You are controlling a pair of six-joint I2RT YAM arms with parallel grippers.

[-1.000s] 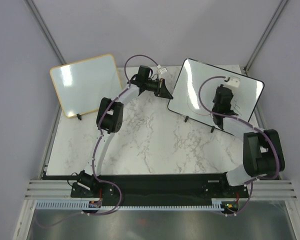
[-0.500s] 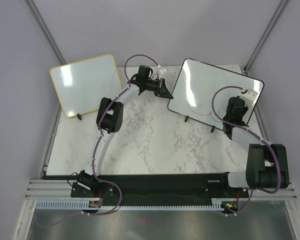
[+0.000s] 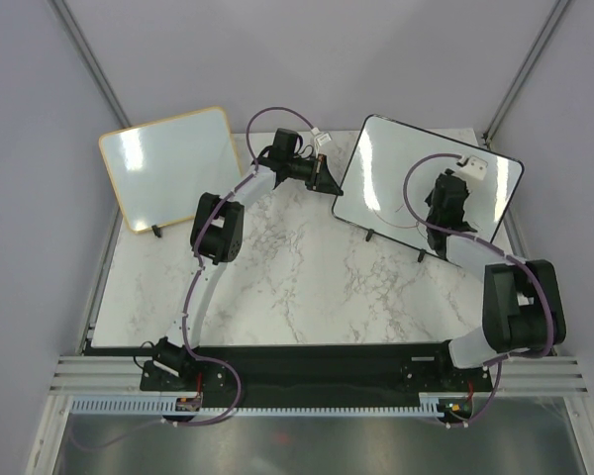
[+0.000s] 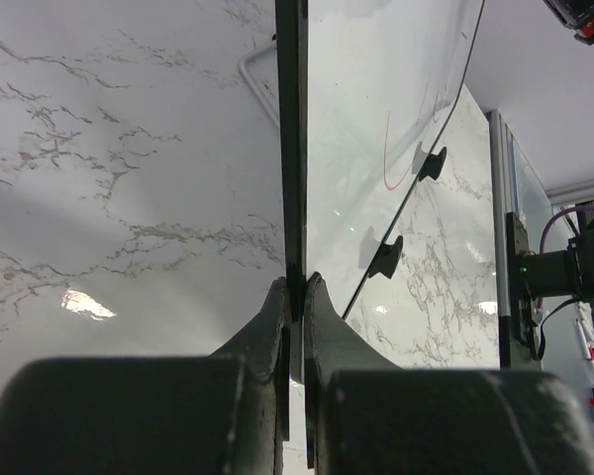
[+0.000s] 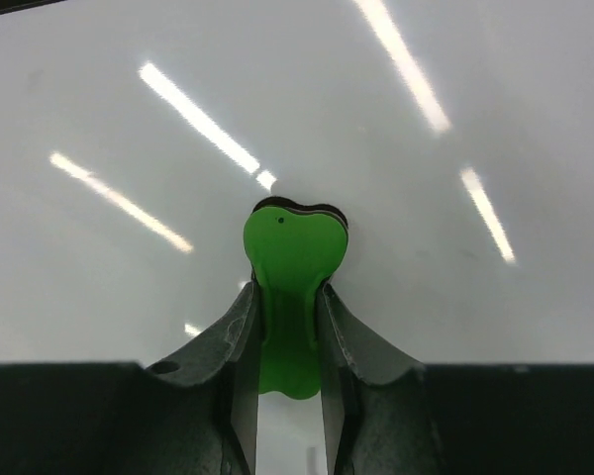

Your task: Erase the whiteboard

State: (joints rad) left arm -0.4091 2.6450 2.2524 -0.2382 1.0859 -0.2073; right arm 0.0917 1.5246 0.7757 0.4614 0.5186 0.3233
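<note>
Whiteboard (image 3: 386,168) stands propped on its small black feet (image 4: 384,257) at the far right of the marble table (image 3: 297,277), tilted back and with its glossy face toward the arms. Left gripper (image 4: 295,292) is pinched narrow on the board's left edge. In the left wrist view I see both fingers clamped on the thin black frame, one on each side. Right gripper (image 5: 287,292) is over the right half of the board, near its middle. Its jaws are closed on a small green eraser piece (image 5: 292,242) with a rounded, heart-like head. That head lies against the white surface, or just off it; I cannot tell from the right wrist view whether it touches. Around the eraser I see only ceiling-light reflections. A thin red curved stroke (image 4: 386,148) shows on the board face in the left wrist view, toward the lower part of the board, above the feet. A second board with a tan frame (image 3: 173,163) leans at the far left corner, well apart from both grippers.
</note>
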